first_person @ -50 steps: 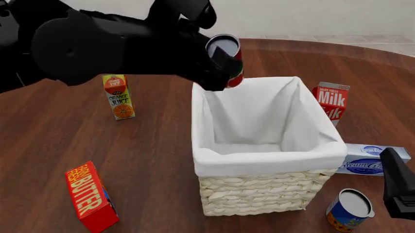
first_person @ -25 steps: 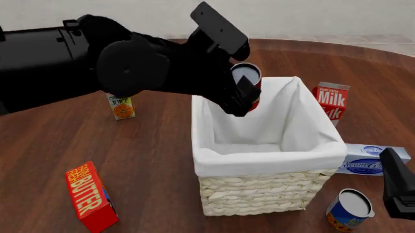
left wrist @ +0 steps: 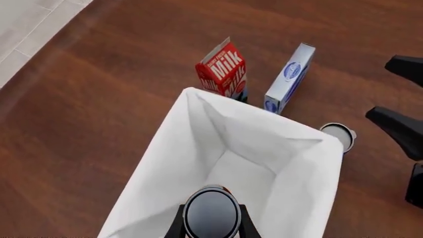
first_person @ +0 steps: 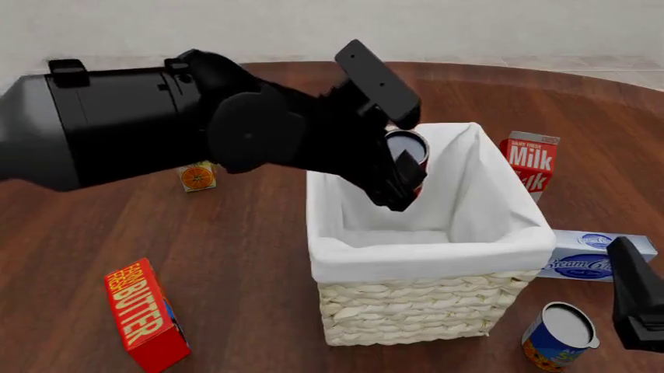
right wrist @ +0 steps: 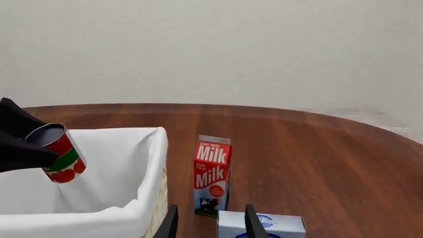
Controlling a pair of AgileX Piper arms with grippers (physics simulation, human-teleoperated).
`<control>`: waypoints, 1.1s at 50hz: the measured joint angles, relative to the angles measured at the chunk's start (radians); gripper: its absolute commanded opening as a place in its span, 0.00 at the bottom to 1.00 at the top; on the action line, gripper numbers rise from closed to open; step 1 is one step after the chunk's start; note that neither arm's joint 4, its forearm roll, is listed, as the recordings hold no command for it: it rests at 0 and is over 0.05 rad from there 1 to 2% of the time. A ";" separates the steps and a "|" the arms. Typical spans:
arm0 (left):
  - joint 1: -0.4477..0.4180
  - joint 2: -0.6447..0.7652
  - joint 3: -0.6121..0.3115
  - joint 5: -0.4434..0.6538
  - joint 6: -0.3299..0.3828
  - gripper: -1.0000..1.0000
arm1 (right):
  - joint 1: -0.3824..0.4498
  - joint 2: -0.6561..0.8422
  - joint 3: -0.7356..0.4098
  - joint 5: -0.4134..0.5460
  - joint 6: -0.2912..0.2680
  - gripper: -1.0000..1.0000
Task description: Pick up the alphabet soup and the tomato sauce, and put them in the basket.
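Observation:
My left gripper (first_person: pixel 405 169) is shut on the tomato sauce (first_person: pixel 407 149), a small red can with a green band and dark top. It holds the can tilted over the opening of the basket (first_person: pixel 436 255), near the back left wall. In the left wrist view the can (left wrist: pixel 211 214) sits between the fingers (left wrist: pixel 177 226) above the white lining (left wrist: pixel 264 126). The alphabet soup (first_person: pixel 560 336) stands on the table at the basket's front right corner. My right gripper (right wrist: pixel 210 225) is open and empty, just right of the soup (first_person: pixel 635 299).
A red milk carton (first_person: pixel 531 159) stands behind the basket on the right. A blue-white cream cheese box (first_person: pixel 596 256) lies beside the basket's right wall. A red butter box (first_person: pixel 145 315) lies front left. An orange juice carton (first_person: pixel 195 176) is partly hidden behind my left arm.
My left arm has carried the tomato sauce to the right and down, from above the basket's back left corner to over its inside. The right arm has not moved.

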 measured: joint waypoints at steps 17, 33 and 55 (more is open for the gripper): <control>-0.006 0.048 -0.013 0.024 -0.001 0.00 | -0.002 0.000 -0.003 0.002 0.002 1.00; -0.008 0.083 -0.022 0.041 -0.014 1.00 | -0.003 -0.001 -0.005 0.003 0.005 1.00; -0.006 0.098 -0.044 0.053 -0.020 1.00 | -0.002 -0.001 -0.005 0.003 0.005 1.00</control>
